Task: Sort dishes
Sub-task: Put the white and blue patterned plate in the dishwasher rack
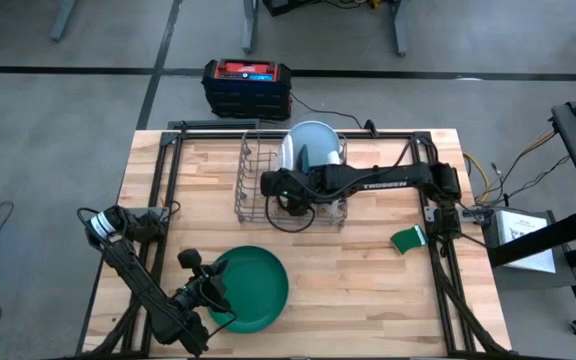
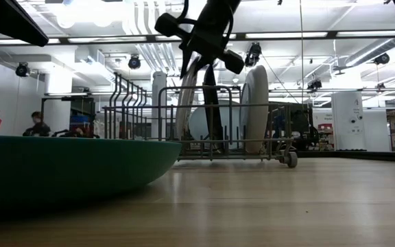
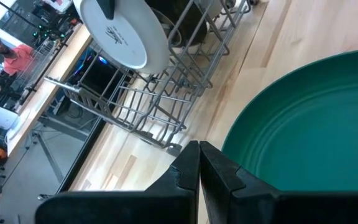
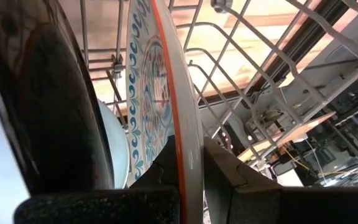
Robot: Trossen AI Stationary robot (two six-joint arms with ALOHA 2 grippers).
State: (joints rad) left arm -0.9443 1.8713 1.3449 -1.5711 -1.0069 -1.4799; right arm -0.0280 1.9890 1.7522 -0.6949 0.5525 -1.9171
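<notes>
A grey wire rack (image 1: 293,190) stands at the table's far middle. In it stand a pale blue plate (image 1: 313,140), a white plate (image 2: 256,110) and a plate with a teal and orange motif (image 4: 148,81). My right gripper (image 1: 286,195) reaches in from the right and is shut on the motif plate. A large dark green plate (image 1: 258,290) rests on its base on the table near the front left. My left gripper (image 3: 199,149) is shut and stands just off that plate's left rim, touching nothing that I can see. My right gripper pinches the motif plate's upper rim (image 4: 186,134) between its two fingers (image 4: 229,177), one on each face. The fingers slant down from above and from the table's right. The plate stands on edge, a little tilted, its lower part (image 2: 184,130) inside the rack's wires.
A dark, shiny plate (image 4: 42,99) stands close beside the held one in the rack. A small green thing (image 1: 408,240) lies at the table's right. A black and red box (image 1: 248,85) sits beyond the far edge. A person (image 3: 11,53) is in the room behind.
</notes>
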